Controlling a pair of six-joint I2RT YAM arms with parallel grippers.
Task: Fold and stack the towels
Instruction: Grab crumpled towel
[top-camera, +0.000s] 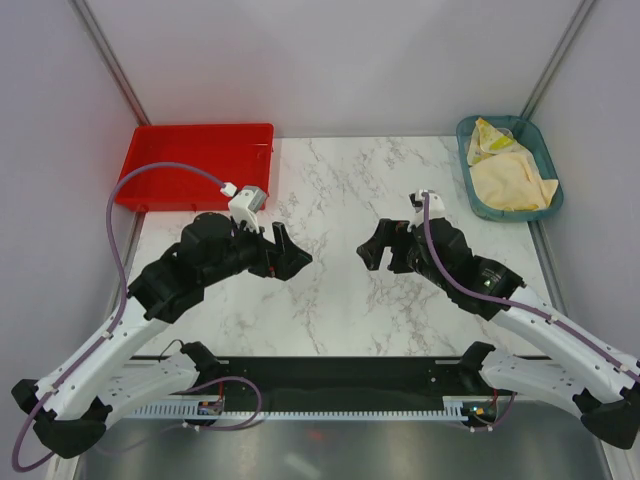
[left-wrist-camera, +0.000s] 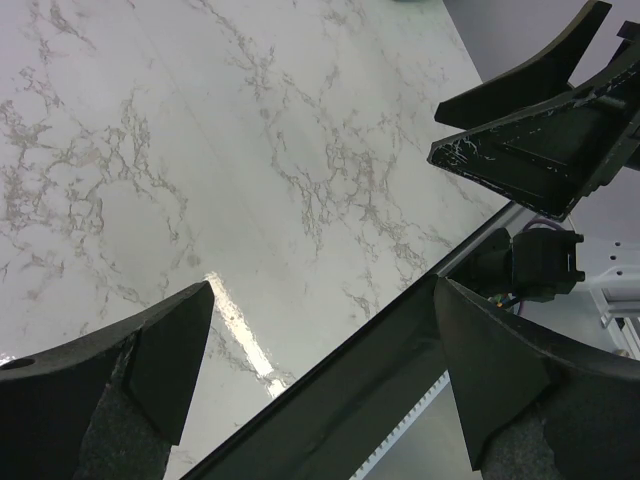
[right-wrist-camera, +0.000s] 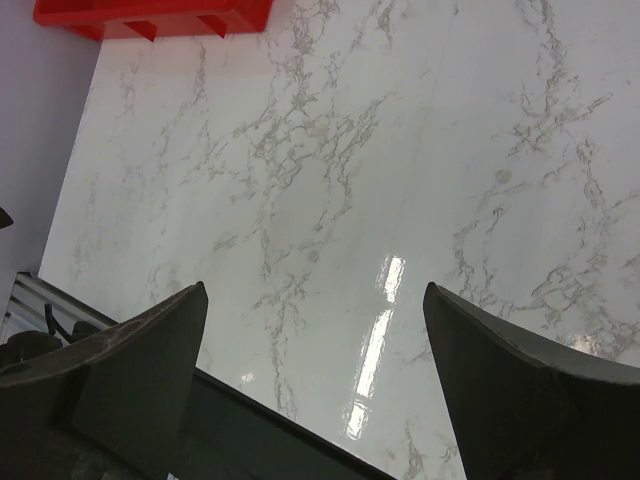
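Observation:
A cream-yellow towel (top-camera: 512, 181) lies crumpled in the teal basket (top-camera: 545, 159) at the back right, with a yellow printed towel (top-camera: 489, 139) behind it. The other towels are hidden or out of view. My left gripper (top-camera: 290, 254) hovers open and empty over the marble table, left of centre; in the left wrist view it (left-wrist-camera: 322, 292) has its jaws wide apart. My right gripper (top-camera: 373, 250) hovers open and empty right of centre, facing the left one; in the right wrist view it (right-wrist-camera: 315, 290) has its jaws wide apart over bare marble.
A red tray (top-camera: 195, 163) stands at the back left and also shows in the right wrist view (right-wrist-camera: 150, 15). Grey walls enclose the table on three sides. A black rail (top-camera: 340, 375) runs along the near edge between the arm bases.

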